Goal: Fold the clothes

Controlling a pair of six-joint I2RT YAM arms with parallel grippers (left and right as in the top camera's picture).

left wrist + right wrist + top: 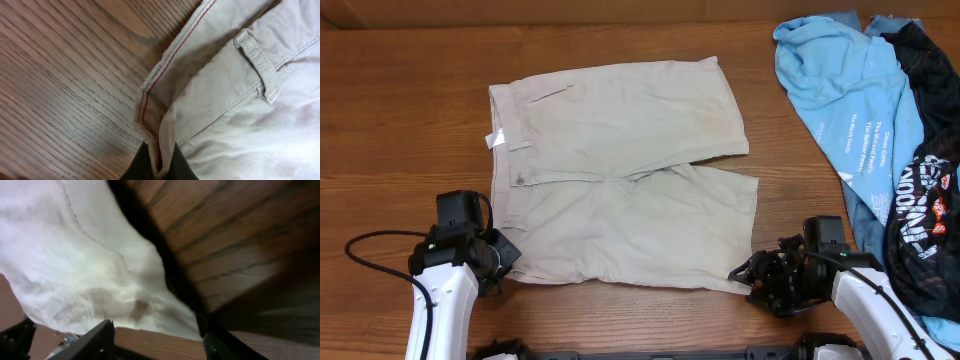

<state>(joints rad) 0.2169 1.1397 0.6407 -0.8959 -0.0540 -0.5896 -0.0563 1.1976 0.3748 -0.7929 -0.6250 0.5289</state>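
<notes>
With your left tool point(159, 164) pinching the waistband corner of the light beige cotton shorts point(620, 170), close the spread right tool point(157, 339) on the near-edge hem and lift evenly.

The bench point(400, 120) spreads out before me, brown wood with dark grain running across it. Off to my right, at the far corner, a light blue T-shirt point(845, 85) lies crumpled, with small white print point(876, 150) down its lower part. A black garment point(910, 225) lies against the T-shirt's right side and partly over it, reaching back toward my edge of the bench. It bears a white graphic point(918, 180) with touches of red.
</notes>
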